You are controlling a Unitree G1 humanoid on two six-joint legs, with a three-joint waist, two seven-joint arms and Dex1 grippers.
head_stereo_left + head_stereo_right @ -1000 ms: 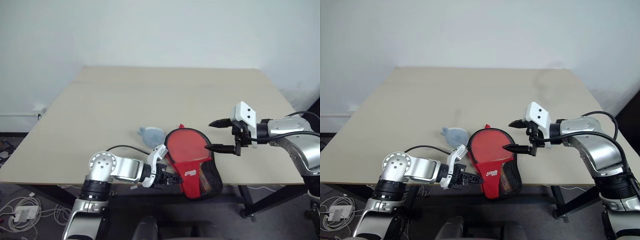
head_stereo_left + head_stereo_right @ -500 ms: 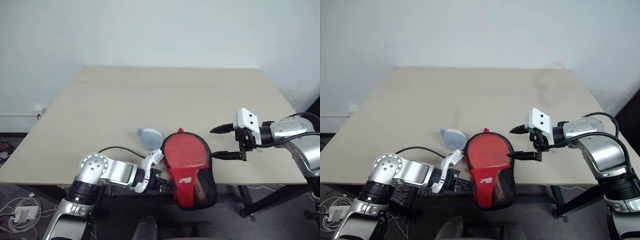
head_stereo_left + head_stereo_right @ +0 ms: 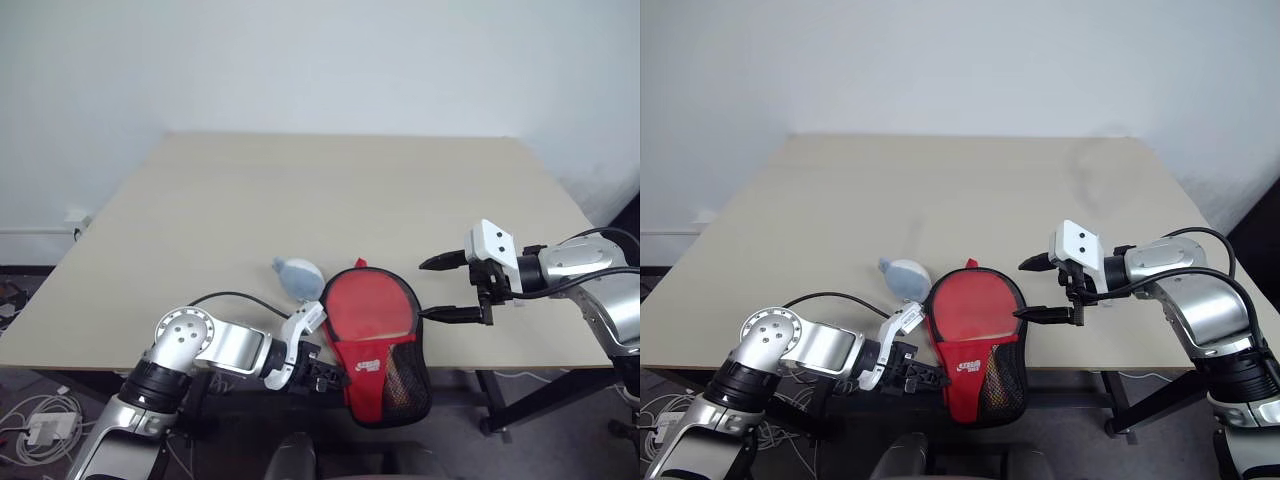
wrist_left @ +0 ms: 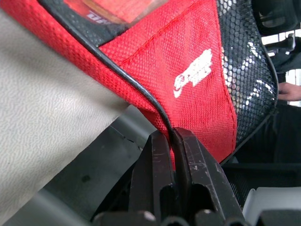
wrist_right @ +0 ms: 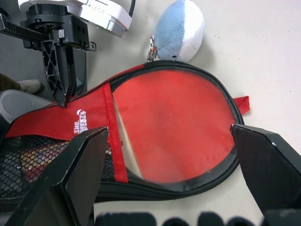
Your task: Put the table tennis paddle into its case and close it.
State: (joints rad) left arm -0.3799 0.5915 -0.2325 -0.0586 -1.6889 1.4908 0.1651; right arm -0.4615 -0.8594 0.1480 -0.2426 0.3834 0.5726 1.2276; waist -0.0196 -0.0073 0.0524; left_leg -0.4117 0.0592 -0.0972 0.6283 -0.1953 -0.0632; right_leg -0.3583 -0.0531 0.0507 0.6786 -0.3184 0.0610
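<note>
You see two arms in brushed silver housings with black joint rings. The left shoulder disc carries a ring of small screw holes. Black cables loop along both forearms. Each wrist wears a white angular block, and the left pincer (image 3: 335, 381) and right pincer (image 3: 432, 289) have slim black fingers.

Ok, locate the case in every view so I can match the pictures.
Head views: the case overhangs the table's near edge.
Left wrist view: red case fabric, left claw shut on its rim.
Right wrist view: case between open right claw's fingers.
Shared landmark: white logo.
</note>
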